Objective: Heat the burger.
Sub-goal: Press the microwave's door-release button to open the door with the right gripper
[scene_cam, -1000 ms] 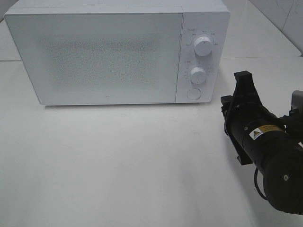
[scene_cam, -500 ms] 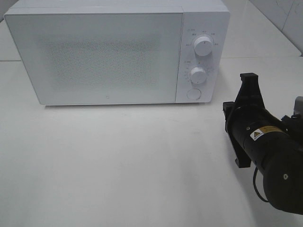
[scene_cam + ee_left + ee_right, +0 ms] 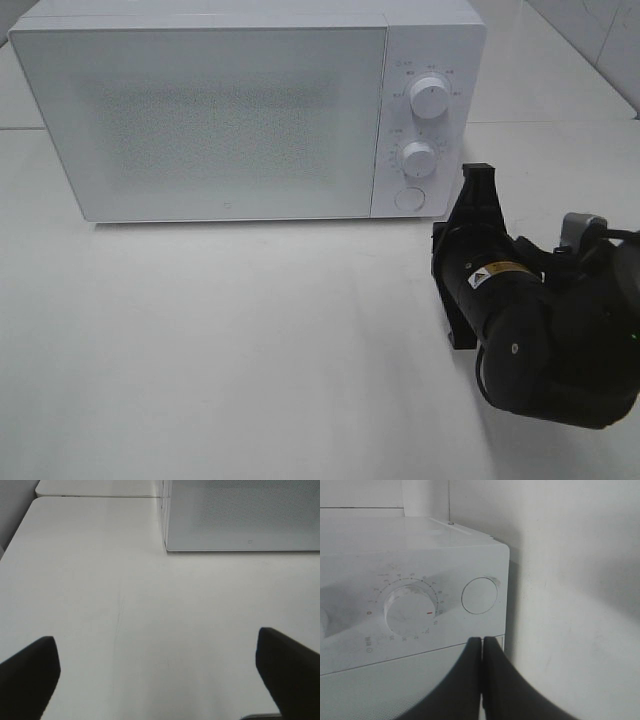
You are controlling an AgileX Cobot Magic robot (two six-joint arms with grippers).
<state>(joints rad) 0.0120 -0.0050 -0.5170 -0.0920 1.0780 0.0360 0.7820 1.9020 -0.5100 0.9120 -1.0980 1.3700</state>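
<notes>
**A:** Where is the burger?

**B:** It shows in none of the three views, so I cannot tell where it is. At the far side of the plain white counter point(image 3: 250, 350) stands a white, box-shaped microwave oven point(image 3: 220, 20). Its frosted, speckled door point(image 3: 215, 115) is shut.

**A:** And the controls?

**B:** They sit on the control panel point(image 3: 440, 130) at the oven's right end. From the top there is an upper round white dial point(image 3: 430, 97), a lower round white dial point(image 3: 419, 158) and a flat round white button point(image 3: 408, 199). The right wrist view shows the lower dial point(image 3: 410, 611) with a small red mark, and the button point(image 3: 479, 596) beside it.

**A:** What are the arms doing?

**B:** The black right arm point(image 3: 540, 340) reaches in from the near right. The right fingers point(image 3: 478, 185) are pressed flat together with nothing between them point(image 3: 482, 652). They point toward the far side, just right of the oven's near right corner and level with the button. Whether they touch the housing I cannot tell.

**A:** The other side?

**B:** The left fingers point(image 3: 30, 675) appear only in their own wrist view. They are spread wide, grip nothing and hang over bare counter, well apart from the oven door ahead.
</notes>
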